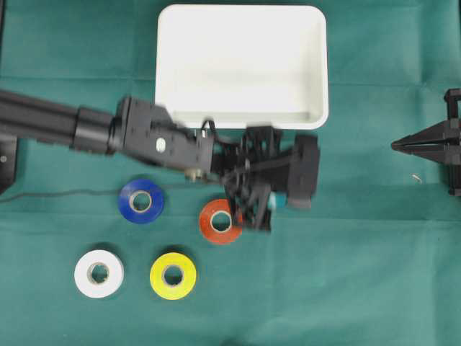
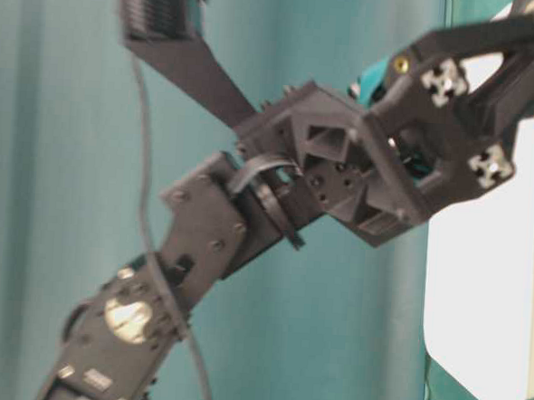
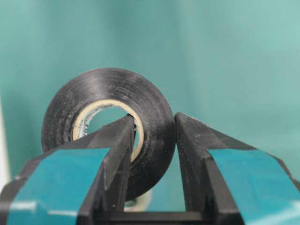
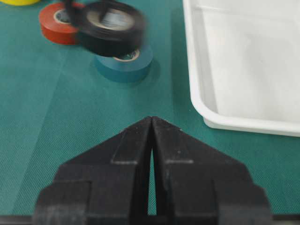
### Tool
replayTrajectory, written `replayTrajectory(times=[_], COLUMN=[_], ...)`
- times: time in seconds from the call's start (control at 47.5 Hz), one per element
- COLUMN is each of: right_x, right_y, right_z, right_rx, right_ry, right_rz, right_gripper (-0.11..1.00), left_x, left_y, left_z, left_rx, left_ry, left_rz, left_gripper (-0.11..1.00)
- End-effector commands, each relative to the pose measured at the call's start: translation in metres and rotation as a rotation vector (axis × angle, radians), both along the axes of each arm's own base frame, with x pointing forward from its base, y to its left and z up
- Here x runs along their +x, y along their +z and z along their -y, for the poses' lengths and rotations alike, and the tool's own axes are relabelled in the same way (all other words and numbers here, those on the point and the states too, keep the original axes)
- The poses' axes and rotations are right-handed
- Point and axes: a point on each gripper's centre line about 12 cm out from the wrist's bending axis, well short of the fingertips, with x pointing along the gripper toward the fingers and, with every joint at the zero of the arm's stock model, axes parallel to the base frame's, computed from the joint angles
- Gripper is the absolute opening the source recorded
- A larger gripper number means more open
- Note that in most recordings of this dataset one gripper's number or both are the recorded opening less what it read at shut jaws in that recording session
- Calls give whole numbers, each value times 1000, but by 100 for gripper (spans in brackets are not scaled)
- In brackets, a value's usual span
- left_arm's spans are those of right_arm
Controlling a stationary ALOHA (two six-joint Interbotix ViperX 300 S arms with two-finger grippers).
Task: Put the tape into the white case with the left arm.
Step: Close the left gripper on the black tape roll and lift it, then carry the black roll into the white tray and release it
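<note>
the left gripper (image 3: pixel 152 140) clamps a black tape roll (image 3: pixel 108 122), one finger through its core, the other outside, held above the green cloth just beside the white case (image 1: pixel 242 66). the right gripper (image 4: pixel 152 123) sits closed and empty. a teal roll (image 4: pixel 124 64) lies below the black one.

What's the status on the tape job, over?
Left claw shut on black tape, lifted off the cloth. Right claw shut, empty. White case holds nothing yet. Nothing seen blocking the way.
</note>
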Motion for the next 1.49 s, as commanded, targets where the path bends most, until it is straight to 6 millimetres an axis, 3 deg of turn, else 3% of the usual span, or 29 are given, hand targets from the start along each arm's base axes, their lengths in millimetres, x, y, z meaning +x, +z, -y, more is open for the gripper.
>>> replayTrajectory(times=[0.0,0.337,0.631,1.031,1.472], right_x=[2,1,1,1,1], right_y=[4,3,3,3,3], right_z=[0,0,0,0,0], right_rx=[0,0,0,0,0], right_ry=[-1,-1,-1,-1,-1], right_rz=[14,12,12,11,11], right_gripper=[-9,-9,-9,-9,-9], left_x=[-1,-2,0,1,3], left_y=[24,17,5,1,-6], left_z=[-23,-84,-120,-133,-123], left_rx=[15,90,127,133,129], left_ry=[30,85,127,150,130], left_rz=[58,105,122,134,123], left_gripper=[25,25,25,25,25])
